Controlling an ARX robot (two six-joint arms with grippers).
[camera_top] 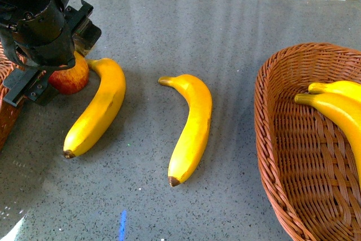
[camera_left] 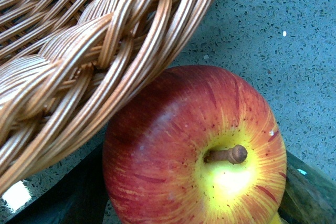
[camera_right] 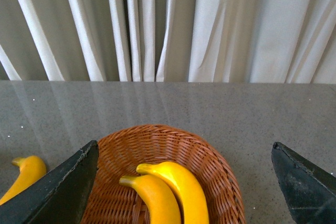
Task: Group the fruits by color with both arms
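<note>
The left claw (camera_top: 53, 65) is positioned low over a red apple (camera_left: 194, 150) streaked with yellow, stem upward. In the left wrist view the apple is seen between the claw's two dark fingers (camera_left: 63, 198); whether they are pressed onto it or merely held beside it cannot be told. On the outer side of this claw the braided rim of the left basket (camera_left: 79, 51) is found, close against the apple. On the claw's inner side, the first banana (camera_top: 96, 111) is laid on the grey table (camera_top: 225, 32), its stem end just beside the apple and its brown tip turned back toward the robot. The second banana (camera_top: 192, 125) is placed farther off on that same side, well apart from the claw, between the first banana and the right basket (camera_top: 265, 83)

The right claw (camera_right: 184, 144) is held wide open, with nothing gripped between its fingers. Below and just ahead of it, two bananas (camera_right: 173, 182) are lodged side by side in the right basket. White curtains (camera_right: 157, 24) are seen beyond the table's far edge
</note>
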